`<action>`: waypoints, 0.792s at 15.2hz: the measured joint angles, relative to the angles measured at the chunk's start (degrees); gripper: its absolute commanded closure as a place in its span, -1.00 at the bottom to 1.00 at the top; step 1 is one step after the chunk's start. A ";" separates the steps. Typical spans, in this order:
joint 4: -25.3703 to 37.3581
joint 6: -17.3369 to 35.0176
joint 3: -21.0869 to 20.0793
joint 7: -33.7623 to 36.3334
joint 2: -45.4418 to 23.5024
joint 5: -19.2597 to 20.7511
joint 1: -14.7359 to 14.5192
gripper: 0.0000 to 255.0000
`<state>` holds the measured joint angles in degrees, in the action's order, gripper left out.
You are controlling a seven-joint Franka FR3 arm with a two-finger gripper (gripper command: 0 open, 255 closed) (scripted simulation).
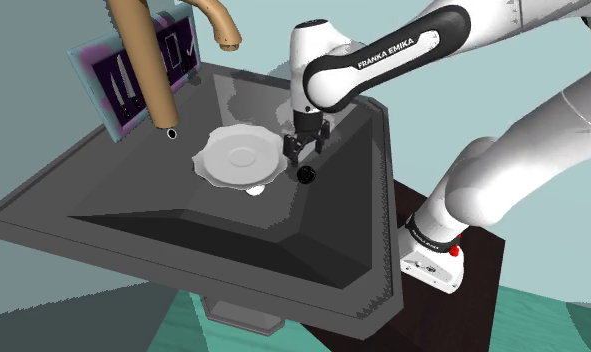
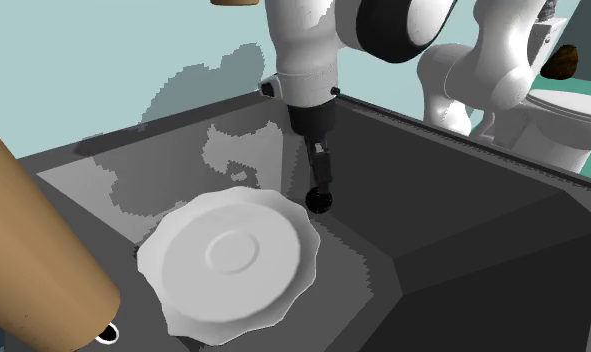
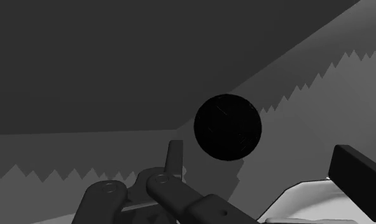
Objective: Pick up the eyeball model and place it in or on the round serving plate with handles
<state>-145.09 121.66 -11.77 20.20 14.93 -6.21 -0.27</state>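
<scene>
Tool (image 1: 304,152): released. In the wrist view its 2 fingers (image 3: 174,156) stand well apart, neither touching anything.

Eyeball model (image 3: 228,127): drawn as a plain black ball, low in the dark grey sink (image 1: 183,230), just beyond the fingertips and not clasped. It sits just beside the rim of the white scalloped plate (image 2: 233,255), not on it.

The plate lies flat on the sink floor, with 1 tan faucet (image 1: 148,60) above the sink.
</scene>
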 measured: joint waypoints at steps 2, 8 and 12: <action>0.58 2.74 -0.64 1.77 -3.71 0.41 0.12 -1.00; -1.09 8.39 -1.15 2.83 -7.86 0.87 0.12 -1.00; -1.94 10.50 -1.23 2.95 -9.11 1.04 0.13 -1.00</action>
<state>-147.03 132.16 -13.00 23.15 5.82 -5.17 -0.14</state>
